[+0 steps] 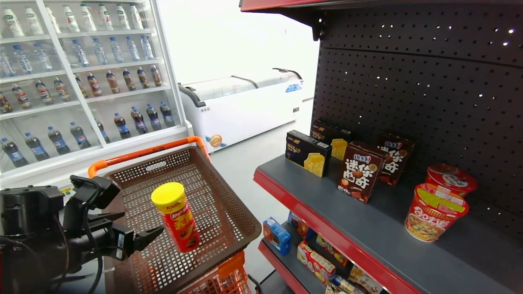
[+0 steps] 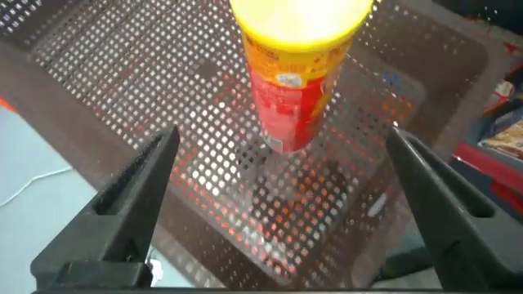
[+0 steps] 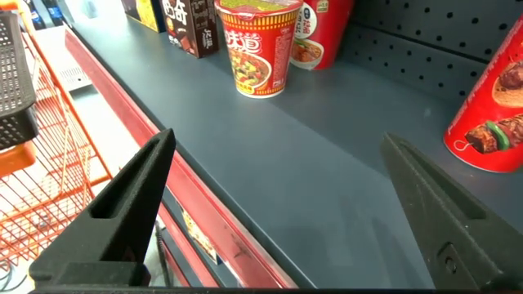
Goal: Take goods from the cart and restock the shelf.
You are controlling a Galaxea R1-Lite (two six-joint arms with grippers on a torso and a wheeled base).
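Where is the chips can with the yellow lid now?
In the head view, the chips can stands in the cart's brown basket on the robot's left, just ahead of the open left pincer, which does not touch it.

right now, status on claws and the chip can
Left claw open, facing the can. Can stands in cart basket, not gripped. Right claw open above the shelf. Path clear.

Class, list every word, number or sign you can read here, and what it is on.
Nothing reads reliably.
Yellow-lidded can: print blurred.
Brown boxes: large characters, unclear.
Cup noodles: print too small.
Cooler bottles: labels too small.
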